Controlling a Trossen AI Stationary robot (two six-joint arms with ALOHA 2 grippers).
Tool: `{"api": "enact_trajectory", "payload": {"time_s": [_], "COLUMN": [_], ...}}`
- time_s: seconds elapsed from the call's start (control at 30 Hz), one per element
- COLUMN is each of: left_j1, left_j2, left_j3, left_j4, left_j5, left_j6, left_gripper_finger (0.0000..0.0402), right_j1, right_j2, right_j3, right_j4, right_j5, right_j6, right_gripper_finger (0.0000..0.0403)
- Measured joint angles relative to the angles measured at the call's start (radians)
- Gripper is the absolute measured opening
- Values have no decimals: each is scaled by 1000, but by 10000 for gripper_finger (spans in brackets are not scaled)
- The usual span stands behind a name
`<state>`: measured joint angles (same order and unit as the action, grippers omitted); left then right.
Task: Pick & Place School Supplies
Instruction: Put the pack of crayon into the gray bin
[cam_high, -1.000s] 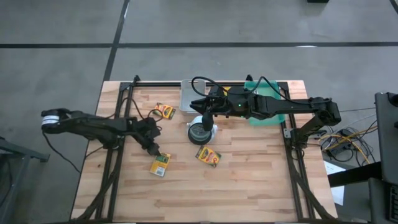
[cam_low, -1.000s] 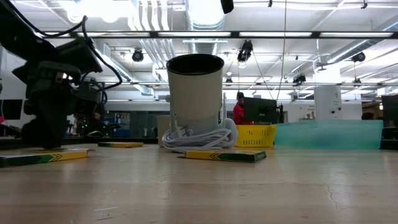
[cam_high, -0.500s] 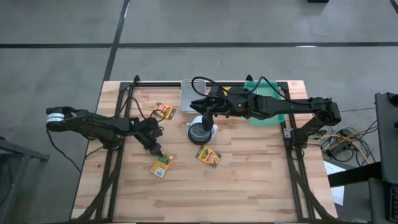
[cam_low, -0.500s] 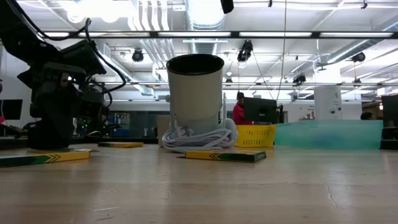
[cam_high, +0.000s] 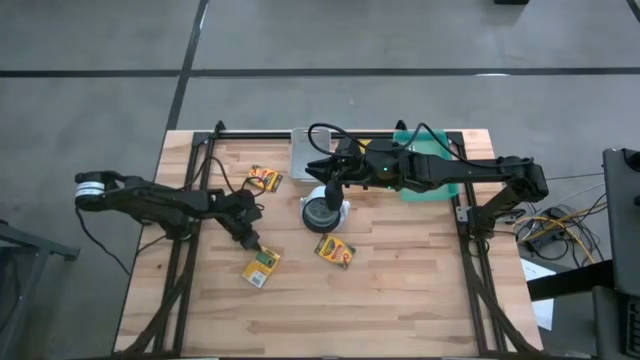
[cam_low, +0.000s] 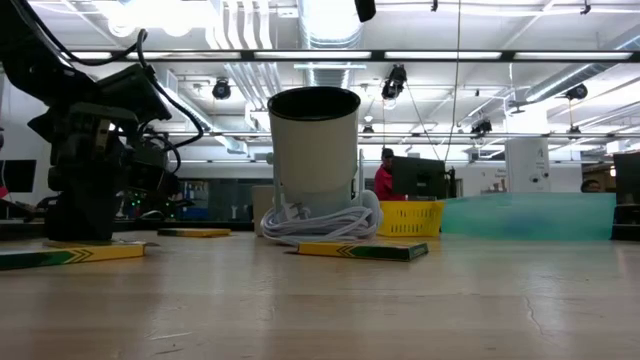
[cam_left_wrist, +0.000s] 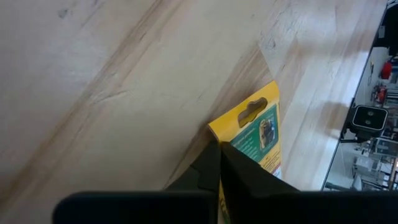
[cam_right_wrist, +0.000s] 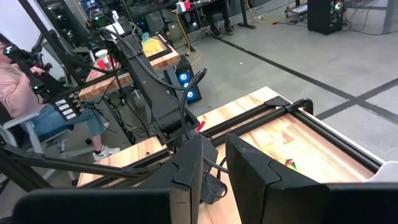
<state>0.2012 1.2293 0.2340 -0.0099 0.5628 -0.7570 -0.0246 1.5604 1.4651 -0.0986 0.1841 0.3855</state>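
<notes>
i have the left gripper (cam_high: 250, 240) down on the wooden table (cam_high: 400, 290), its fingers pressed together at the far edge of the lower-left crayon box (cam_high: 260, 266). in the left wrist view the two dark fingers (cam_left_wrist: 211, 168) meet right at the yellow hang-tab end of that box (cam_left_wrist: 255, 134), but i cannot tell whether they pinch the card or only touch it. the box lies flat on the wood.

a second crayon box (cam_high: 335, 250) lies flat just below the round cup (cam_high: 321, 212), and a third crayon box (cam_high: 265, 179) sits near the far left of the table, well apart from the others. from the low view the cup (cam_low: 314, 150) stands upright with a white cord coiled at its base.

my right gripper (cam_high: 333, 190) hangs above the cup's rim. in the right wrist view its fingers (cam_right_wrist: 249, 168) stand a little apart with nothing visible between them. a teal tray (cam_high: 430, 190) lies under the right arm, and a grey tray (cam_high: 305, 155) sits at the table's far edge.
</notes>
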Motion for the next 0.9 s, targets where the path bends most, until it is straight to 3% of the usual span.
{"api": "enact_trajectory", "payload": {"time_s": [0.57,0.9], "left_j1": [0,0], "left_j2": [-8,-109], "left_j3": [-1,-4], "left_j4": [16,19], "left_j5": [2,12], "left_j6": [-20,-47], "left_gripper_finger": [2,1], "right_j1": [0,0], "right_j2": [0,0], "right_j3": [0,0], "right_j4": [0,0], "right_j5": [0,0], "right_j6": [0,0], "right_gripper_finger": [68,68]}}
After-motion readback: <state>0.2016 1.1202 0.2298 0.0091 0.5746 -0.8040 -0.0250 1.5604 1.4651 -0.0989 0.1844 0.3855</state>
